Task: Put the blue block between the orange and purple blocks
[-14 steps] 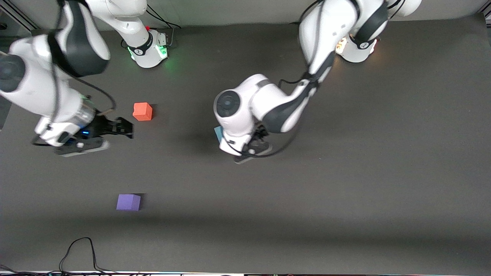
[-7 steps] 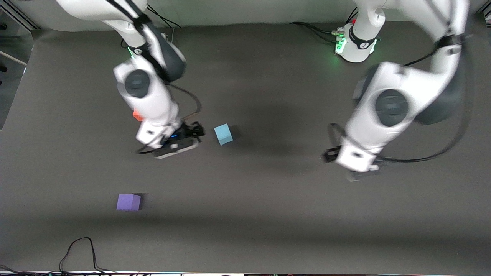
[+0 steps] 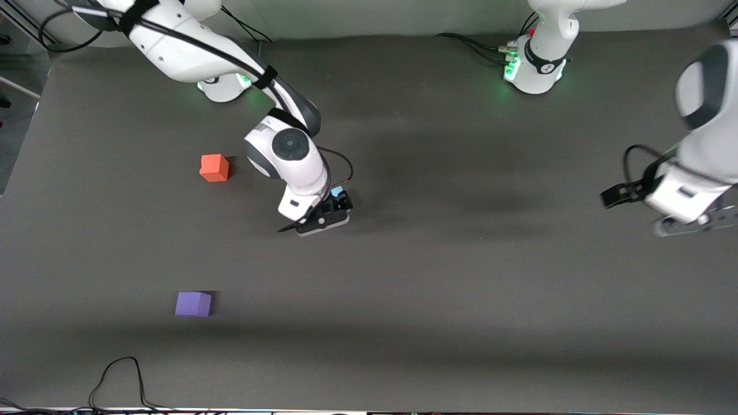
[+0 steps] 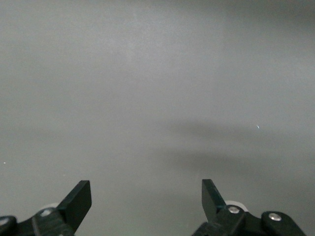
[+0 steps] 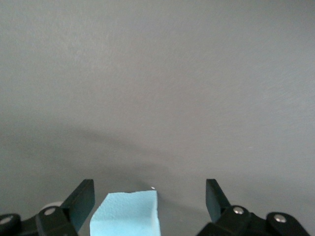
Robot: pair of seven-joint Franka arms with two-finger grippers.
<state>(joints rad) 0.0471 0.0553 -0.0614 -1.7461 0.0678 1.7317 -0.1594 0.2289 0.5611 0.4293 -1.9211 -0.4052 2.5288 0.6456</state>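
Three foam cubes are sitting on the dark counter (image 3: 461, 323), and none of them is standing in its final place yet. The orange block (image 3: 214, 168) is lying toward the right arm's end of the counter, farther from the front camera; the purple block (image 3: 193, 304) is lying at the same end, nearer to that camera, well apart from the orange one, with an open gap between the two. The blue block (image 3: 337, 191) is resting on the counter near the middle, off toward the left arm's end from that gap, and it is mostly hidden in the front view under the right arm's wrist.

The right end effector (image 3: 328, 214) is hanging low right at the blue block with its fingers spread wide. In the right wrist view the blue block (image 5: 127, 214) is showing between the two dark fingertips (image 5: 82, 199), closer to one of them, and nothing is being gripped. By my reading, the pick is only being set up: closing on the cube, lifting it, carrying it across and setting it down between the orange and purple cubes are all left to do.

The left end effector (image 3: 634, 199) is still moving out at the left arm's end of the counter, fingers wide apart and holding nothing; its wrist view is showing only bare counter.

No containers are appearing anywhere in these views.
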